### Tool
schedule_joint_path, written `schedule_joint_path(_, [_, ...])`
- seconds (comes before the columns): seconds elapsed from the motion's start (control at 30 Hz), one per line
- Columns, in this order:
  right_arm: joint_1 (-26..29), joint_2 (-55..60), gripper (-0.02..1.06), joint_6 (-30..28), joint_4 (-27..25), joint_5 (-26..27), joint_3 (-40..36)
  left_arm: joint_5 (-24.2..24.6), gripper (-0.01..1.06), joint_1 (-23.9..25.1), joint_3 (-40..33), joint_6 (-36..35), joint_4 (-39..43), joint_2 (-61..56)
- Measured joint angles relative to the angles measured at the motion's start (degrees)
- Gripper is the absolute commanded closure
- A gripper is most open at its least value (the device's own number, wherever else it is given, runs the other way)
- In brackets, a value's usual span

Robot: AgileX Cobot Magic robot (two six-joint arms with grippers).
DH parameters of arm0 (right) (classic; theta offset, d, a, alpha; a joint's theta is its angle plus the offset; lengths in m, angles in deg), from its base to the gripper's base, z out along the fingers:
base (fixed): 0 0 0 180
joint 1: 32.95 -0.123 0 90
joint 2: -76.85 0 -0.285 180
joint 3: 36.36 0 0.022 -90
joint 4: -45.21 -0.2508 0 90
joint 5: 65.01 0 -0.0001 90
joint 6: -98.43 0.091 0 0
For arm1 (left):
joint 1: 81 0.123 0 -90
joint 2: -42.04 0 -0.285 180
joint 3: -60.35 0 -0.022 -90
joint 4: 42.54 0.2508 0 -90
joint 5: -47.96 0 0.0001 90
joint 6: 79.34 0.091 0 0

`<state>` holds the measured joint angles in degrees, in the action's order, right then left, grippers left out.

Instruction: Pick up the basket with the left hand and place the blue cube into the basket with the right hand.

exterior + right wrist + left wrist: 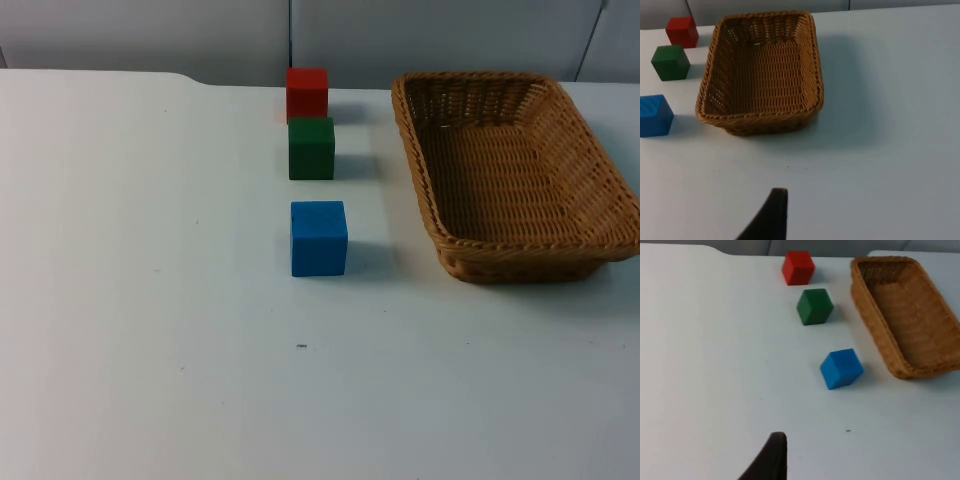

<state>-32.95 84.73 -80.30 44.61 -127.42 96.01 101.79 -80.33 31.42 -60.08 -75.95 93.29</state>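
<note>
A blue cube (319, 238) sits on the white table near the middle, nearest of a row of three cubes. The empty brown wicker basket (515, 170) rests flat on the table to the cube's right, about a cube's width away. From the left wrist view the blue cube (841, 368) and the basket (905, 310) lie well ahead of my left gripper (772, 460), which hangs above bare table. My right gripper (772, 215) likewise hovers back from the basket (762, 70), with the blue cube (655, 115) beyond its side. Neither gripper touches anything.
A green cube (311, 148) stands just behind the blue one and a red cube (307, 93) behind that, near the table's far edge by the grey wall (150, 30). The basket reaches the right edge of the top view.
</note>
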Motion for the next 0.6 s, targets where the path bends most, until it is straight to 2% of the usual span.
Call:
schedule_joint_path(0.07, [0.00, 0.00, 0.00, 0.00, 0.00, 0.00, 0.00, 0.00, 0.00, 0.00, 0.83, 2.31, -2.93, 2.82])
schedule_joint_path(0.17, [0.00, 0.00, 0.00, 0.09, 0.17, 0.00, 0.00, 0.11, 0.00, 0.00, 2.92, 9.34, -11.40, 10.43])
schedule_joint_path(0.23, [0.00, 0.00, 0.00, 0.09, 0.15, 0.00, 0.00, 0.21, 0.00, 0.00, 3.29, 10.55, -13.25, 12.03])
schedule_joint_path(0.3, [0.00, 0.00, 0.00, 0.09, 0.19, 0.00, 0.00, 0.19, 0.00, 0.00, 4.88, 15.39, -19.17, 17.62])
schedule_joint_path(0.4, [0.00, 0.00, 0.00, 0.09, 0.19, 0.00, 0.00, 0.19, 0.00, -0.51, 6.26, 16.98, -21.40, 21.07])
schedule_joint_path(0.53, [0.00, 0.00, 0.00, 0.09, 0.19, 0.00, 0.00, -1.13, 0.00, -3.66, 8.51, 17.78, -22.03, 25.46])
schedule_joint_path(0.6, [0.00, 0.00, 0.00, 0.09, 0.19, 0.00, 0.00, -4.09, 0.00, -8.95, 10.45, 17.87, -22.16, 29.23])
